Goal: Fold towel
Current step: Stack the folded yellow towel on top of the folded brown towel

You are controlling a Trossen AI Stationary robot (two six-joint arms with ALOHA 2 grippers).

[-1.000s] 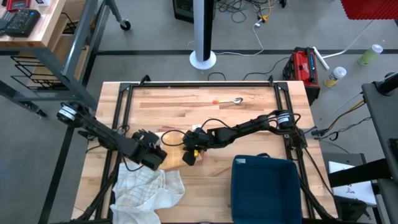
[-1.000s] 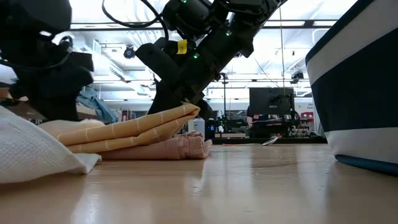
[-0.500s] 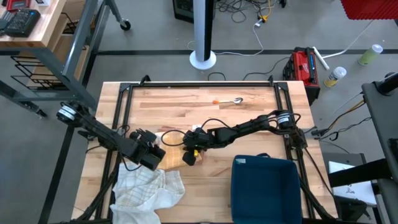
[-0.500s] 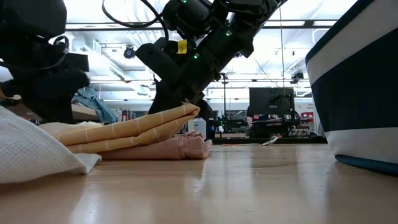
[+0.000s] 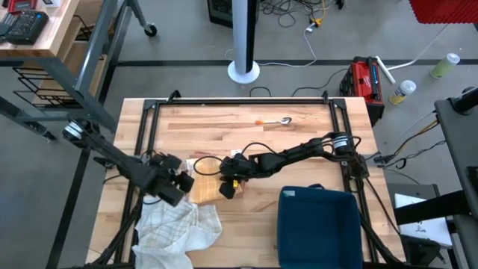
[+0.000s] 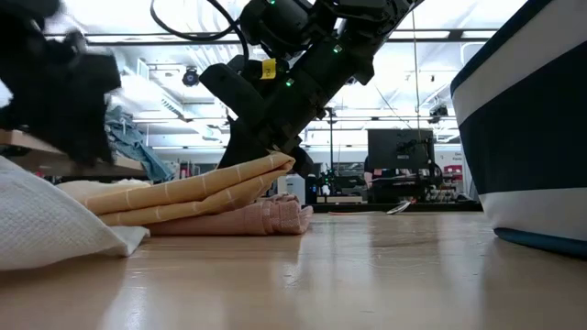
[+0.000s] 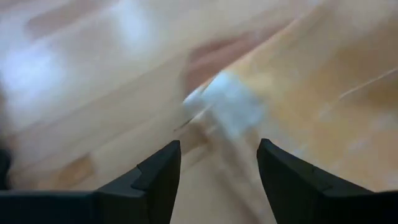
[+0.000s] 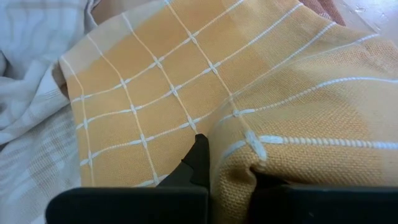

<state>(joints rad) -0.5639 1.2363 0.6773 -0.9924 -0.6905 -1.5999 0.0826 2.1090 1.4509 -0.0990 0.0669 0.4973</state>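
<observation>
Towel, orange checked (image 5: pixel 203 188), pinched at one folded corner between closed fingers of right gripper (image 5: pixel 226 187), near table (image 5: pixel 224 123) centre. Lying folded over pink cloth (image 6: pixel 266 218), beside crumpled white towel (image 5: pixel 178 228). Left gripper (image 5: pixel 179 181) just beside opposite edge, fingers (image 7: pixel 158 180) half open, empty. Blue bin (image 5: pixel 320 228) well apart.

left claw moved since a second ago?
Yes. In the high view the left claw has backed off the orange towel, toward the table's left edge, ending open.
</observation>
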